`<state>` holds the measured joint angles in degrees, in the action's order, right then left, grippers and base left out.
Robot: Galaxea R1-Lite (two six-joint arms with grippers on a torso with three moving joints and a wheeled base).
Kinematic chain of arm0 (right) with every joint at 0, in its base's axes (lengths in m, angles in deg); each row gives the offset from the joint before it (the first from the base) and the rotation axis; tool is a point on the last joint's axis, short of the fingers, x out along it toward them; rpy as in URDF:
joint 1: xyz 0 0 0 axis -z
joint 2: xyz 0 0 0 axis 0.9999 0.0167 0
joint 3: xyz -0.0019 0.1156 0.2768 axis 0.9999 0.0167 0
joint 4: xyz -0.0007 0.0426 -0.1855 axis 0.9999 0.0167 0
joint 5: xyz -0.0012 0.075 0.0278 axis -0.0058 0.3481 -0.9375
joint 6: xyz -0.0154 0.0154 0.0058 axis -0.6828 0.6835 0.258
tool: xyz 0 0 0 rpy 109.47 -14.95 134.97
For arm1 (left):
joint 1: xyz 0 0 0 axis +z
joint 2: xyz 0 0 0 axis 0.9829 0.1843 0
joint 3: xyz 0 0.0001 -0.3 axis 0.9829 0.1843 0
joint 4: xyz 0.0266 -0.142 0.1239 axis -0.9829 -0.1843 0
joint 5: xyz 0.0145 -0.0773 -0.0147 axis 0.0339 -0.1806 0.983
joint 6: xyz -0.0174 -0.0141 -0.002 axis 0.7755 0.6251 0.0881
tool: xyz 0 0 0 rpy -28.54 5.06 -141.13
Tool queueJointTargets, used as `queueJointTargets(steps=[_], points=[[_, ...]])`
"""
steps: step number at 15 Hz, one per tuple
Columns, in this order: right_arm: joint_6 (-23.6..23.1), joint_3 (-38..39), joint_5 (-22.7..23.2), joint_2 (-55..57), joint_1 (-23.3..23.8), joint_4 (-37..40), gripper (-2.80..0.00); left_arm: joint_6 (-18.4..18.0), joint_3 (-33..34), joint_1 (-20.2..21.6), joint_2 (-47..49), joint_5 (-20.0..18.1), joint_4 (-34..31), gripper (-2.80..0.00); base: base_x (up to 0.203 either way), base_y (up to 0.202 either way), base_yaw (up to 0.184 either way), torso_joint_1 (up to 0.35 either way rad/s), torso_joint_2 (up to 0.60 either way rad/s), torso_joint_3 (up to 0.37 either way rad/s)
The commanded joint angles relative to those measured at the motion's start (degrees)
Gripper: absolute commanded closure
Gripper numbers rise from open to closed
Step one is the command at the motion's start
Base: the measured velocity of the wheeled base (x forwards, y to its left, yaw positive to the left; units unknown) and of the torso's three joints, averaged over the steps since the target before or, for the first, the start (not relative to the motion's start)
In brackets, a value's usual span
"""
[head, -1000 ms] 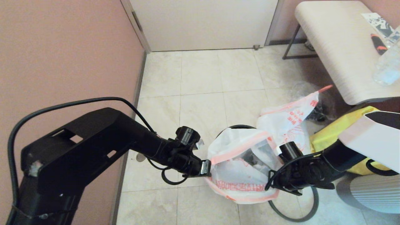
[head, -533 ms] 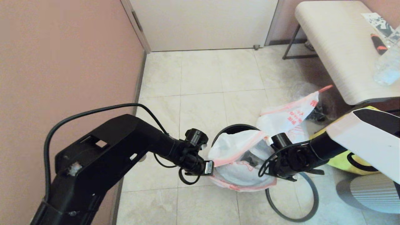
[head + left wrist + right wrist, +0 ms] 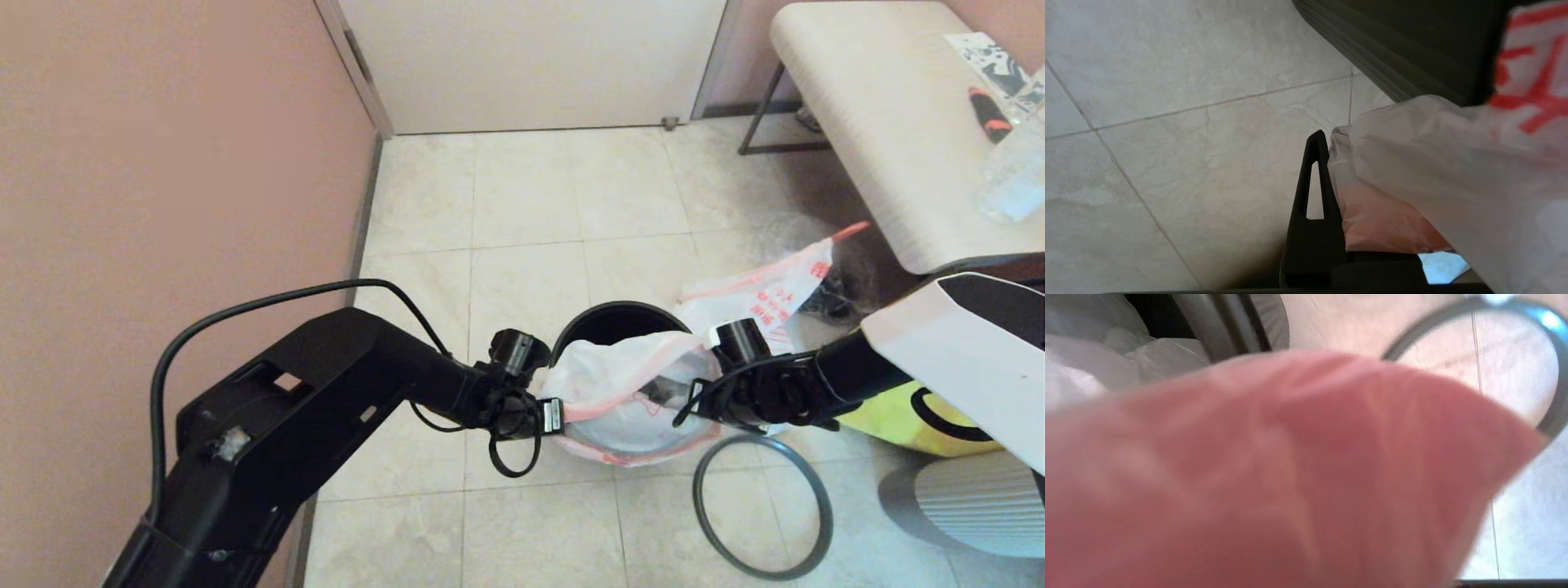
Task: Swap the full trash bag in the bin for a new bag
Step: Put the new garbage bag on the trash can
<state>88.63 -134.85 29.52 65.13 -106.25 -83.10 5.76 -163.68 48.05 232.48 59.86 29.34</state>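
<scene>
The black bin (image 3: 571,347) stands on the tiled floor, the far part of its mouth showing. The new bag (image 3: 620,408), white with a pink-orange edge band, is stretched across the bin's near side between my two grippers. My left gripper (image 3: 558,416) is shut on the bag's left edge; in the left wrist view one black finger (image 3: 1314,228) presses against the band (image 3: 1384,224), beside the bin wall (image 3: 1412,49). My right gripper (image 3: 684,406) is shut on the right edge, whose pink band (image 3: 1290,477) fills its wrist view. The full trash bag (image 3: 759,298) lies behind the bin.
The bin's dark grey hoop (image 3: 696,498) lies flat on the floor to the near right of the bin, and also shows as a hoop (image 3: 1551,355) in the right wrist view. A yellow tote (image 3: 922,420) sits at the right. A pale bench (image 3: 882,139) stands at the far right, a pink wall (image 3: 163,163) at the left.
Both grippers have carried the stretched bag away from me and lower onto the bin. The bag's mouth has flattened, and the hoop on the floor is now fully uncovered.
</scene>
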Motion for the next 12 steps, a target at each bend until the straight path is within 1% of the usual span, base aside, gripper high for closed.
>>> queueJointTargets(steps=[1,2,4,6,7,8,10,12], points=[[-1.1,-1.4,0.0,-0.1,-0.5,-0.1,0.0,0.3,0.8,0.0,-0.8,-0.1,1.1,0.0,0.0,0.0,0.0,0.0,0.0,0.0],[-1.2,-1.3,-0.1,-0.5,-0.8,0.1,-2.8,0.3,1.4,0.1,-0.9,-0.1,2.9,-2.8,0.0,0.0,0.0,0.0,0.0,0.0],[-1.0,0.3,0.1,-2.5,-1.0,0.8,-2.8,0.3,3.4,0.2,-2.7,-0.2,5.1,-2.8,0.0,0.0,0.0,0.0,0.0,0.0],[-0.9,3.2,0.1,-6.4,-1.9,4.3,-2.8,0.3,5.6,0.3,-6.3,-0.9,5.5,-2.8,0.0,0.0,0.0,0.0,0.0,0.0],[-0.8,4.5,0.3,-8.5,-2.3,6.2,-2.8,0.2,7.2,0.5,-8.1,-2.2,5.4,-2.8,0.0,0.0,0.0,0.0,0.0,0.0],[-0.8,5.5,0.8,-10.5,-2.5,7.5,-2.8,0.1,8.9,1.1,-9.9,-4.7,5.2,-2.8,0.0,0.0,0.0,0.0,0.0,0.0],[-1.0,5.6,2.1,-11.3,-2.7,8.2,-2.8,-0.1,11.6,3.2,-12.5,-8.6,4.9,-2.8,0.0,0.0,0.0,0.0,0.0,0.0],[-1.1,5.3,2.0,-9.5,-2.7,7.7,-2.8,-0.2,13.5,4.1,-13.5,-9.5,4.5,-2.8,0.0,0.0,0.0,0.0,0.0,0.0]])
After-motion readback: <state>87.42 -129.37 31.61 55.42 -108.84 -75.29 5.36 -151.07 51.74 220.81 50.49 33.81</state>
